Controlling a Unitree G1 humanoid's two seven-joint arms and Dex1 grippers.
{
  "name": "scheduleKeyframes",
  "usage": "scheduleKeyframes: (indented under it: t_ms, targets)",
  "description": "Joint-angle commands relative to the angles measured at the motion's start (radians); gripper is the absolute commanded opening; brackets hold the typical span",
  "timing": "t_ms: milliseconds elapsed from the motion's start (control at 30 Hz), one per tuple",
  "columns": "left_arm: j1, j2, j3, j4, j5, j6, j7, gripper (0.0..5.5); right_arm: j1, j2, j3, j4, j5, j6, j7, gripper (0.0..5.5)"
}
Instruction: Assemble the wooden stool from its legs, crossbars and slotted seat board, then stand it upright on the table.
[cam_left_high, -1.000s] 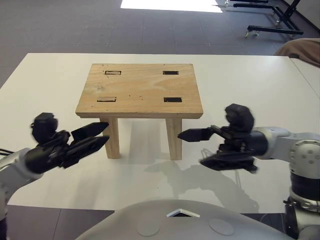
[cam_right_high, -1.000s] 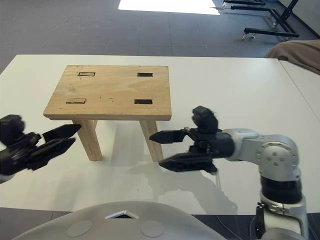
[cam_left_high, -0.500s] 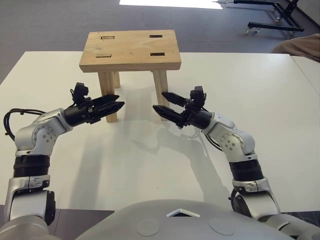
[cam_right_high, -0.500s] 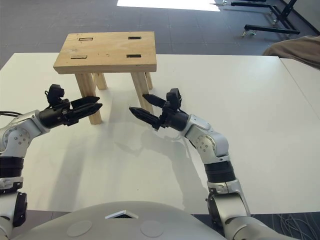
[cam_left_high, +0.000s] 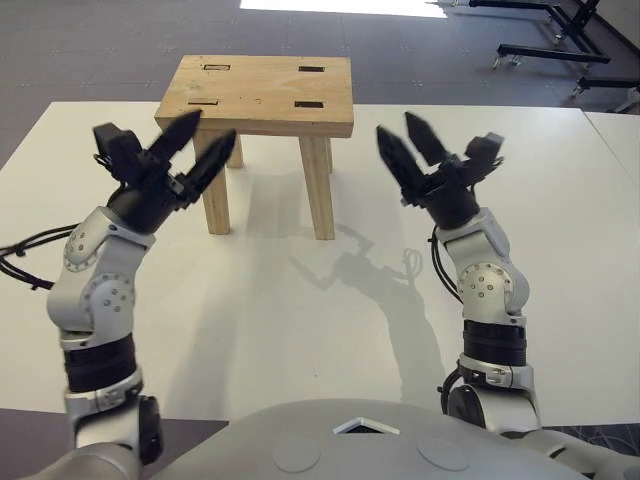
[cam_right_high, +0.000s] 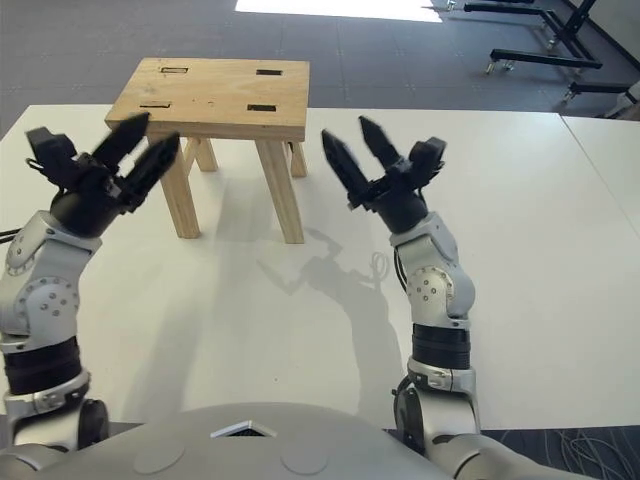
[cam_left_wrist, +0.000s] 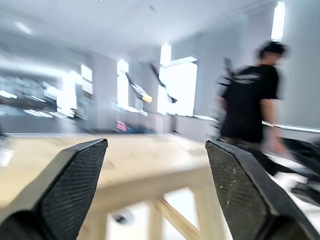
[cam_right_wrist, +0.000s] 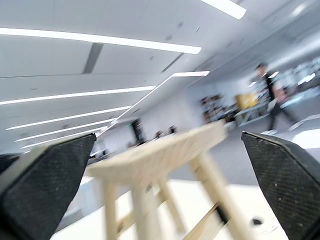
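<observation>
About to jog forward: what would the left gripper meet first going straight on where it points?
Probably nothing near; the left gripper, open, points upward, over the seat board, though depth is unclear.

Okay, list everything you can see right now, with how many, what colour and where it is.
stool: one, light wood, standing upright on the table's far side, left of centre
table: one, white, in front of the robot
cable: one, black, on the table's left edge by the left arm
wheeled frames: at least two, black, on the floor beyond the table's far right
floor: grey, around the table
left gripper: one, black, open, empty, in front of the stool's left end
right gripper: one, black, open, empty, right of the stool
</observation>
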Motion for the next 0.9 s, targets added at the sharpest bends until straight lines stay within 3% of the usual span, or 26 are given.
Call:
scheduleKeyframes:
  t_ms: [33,300,667,767,900]
  targets:
    - [-0.034,-0.077,-0.1,-0.04,0.187,-0.023,0.204,3.6,-0.044,0.033,0.03,-0.059,-0.075,-0.061,-0.077,5.36]
    - [-0.054,-0.081,-0.13,0.022,0.386,-0.124,0.325,3.6,-0.115,0.05,0.048,0.031,-0.424,-0.266,-0.337,5.36]
    - [-0.034,-0.067,-0.15,0.033,0.463,-0.199,0.334,3.6,-0.128,0.031,0.059,0.073,-0.507,-0.277,-0.424,5.36]
    - [-0.059,-0.074,-0.157,0.035,0.465,-0.187,0.337,3.6,-0.135,0.038,0.054,0.094,-0.63,-0.257,-0.56,5.36]
    - [-0.072,-0.087,-0.167,0.017,0.462,-0.18,0.347,3.6,-0.141,0.032,0.052,0.083,-0.675,-0.255,-0.614,5.36]
